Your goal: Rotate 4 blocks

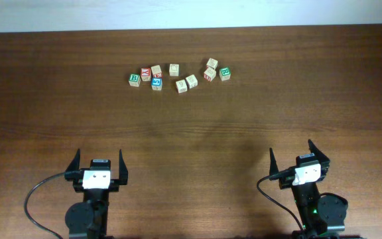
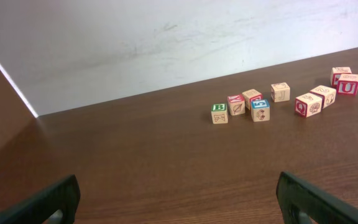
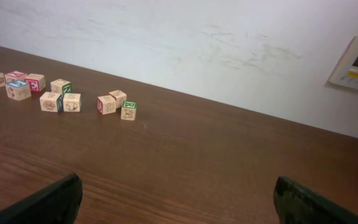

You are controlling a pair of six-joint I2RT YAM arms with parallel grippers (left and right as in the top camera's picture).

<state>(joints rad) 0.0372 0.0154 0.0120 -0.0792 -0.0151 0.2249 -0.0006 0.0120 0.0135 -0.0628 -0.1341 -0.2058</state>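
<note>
**Far across the table (image 1: pixel 58 119), four blocks (image 1: pixel 146 74) are waiting untouched**

At the near left edge, the left gripper (image 1: pixel 99 157) is resting with its fingers spread fully apart and grasping nothing, probably because no cube has been picked out yet. Far ahead of it, the four blocks are sitting as one tight set. A green-lettered B cube (image 1: pixel 134 78) is lying leftmost, and a red-topped cube (image 1: pixel 146 73) and a pale cube (image 1: pixel 156 70) are sitting just beside it. A blue-lettered cube (image 1: pixel 156 83) is lying slightly nearer.

Packed this closely, they are leaving little room for fingers, so each turn is likely calling for a careful approach from above. Further right, a lone cube (image 1: pixel 174 69), a pair (image 1: pixel 182 85) and a three-cube cluster (image 1: pixel 209 74) are lying apart, seemingly outside the set. At the near right, the right gripper (image 1: pixel 291 150) is likewise standing wide open and empty, well apart from every cube.
</note>
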